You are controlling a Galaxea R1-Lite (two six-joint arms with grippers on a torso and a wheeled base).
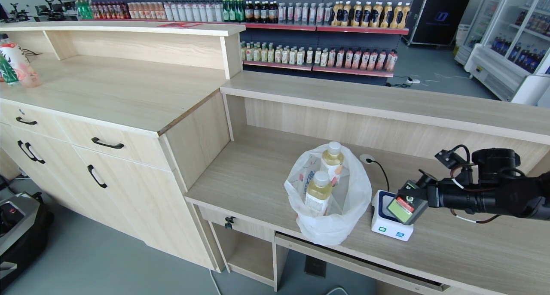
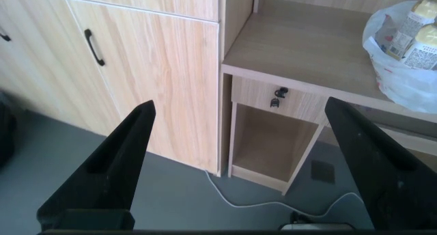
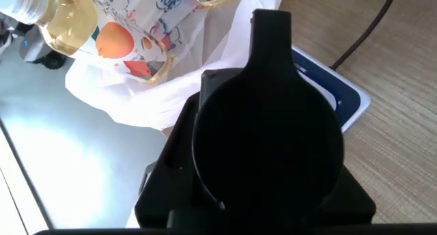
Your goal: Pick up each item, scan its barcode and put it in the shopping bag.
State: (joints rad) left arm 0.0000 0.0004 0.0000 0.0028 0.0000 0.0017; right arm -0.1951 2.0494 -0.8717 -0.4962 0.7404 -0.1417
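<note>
Right gripper (image 1: 412, 198) around item (image 1: 403, 210), above scanner (image 1: 388, 231)

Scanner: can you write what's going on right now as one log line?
right gripper: holds green-and-red item over scanner | shopping bag: two bottles inside | left gripper: open, empty

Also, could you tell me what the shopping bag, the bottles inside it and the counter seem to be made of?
Shopping bag: thin, translucent white plastic film; it crumples and the bottles show through. Bottles: probably clear plastic with white caps; the pale liquid is visible. Counter: light wood-grain board, matte, likely laminate rather than solid wood.
</note>
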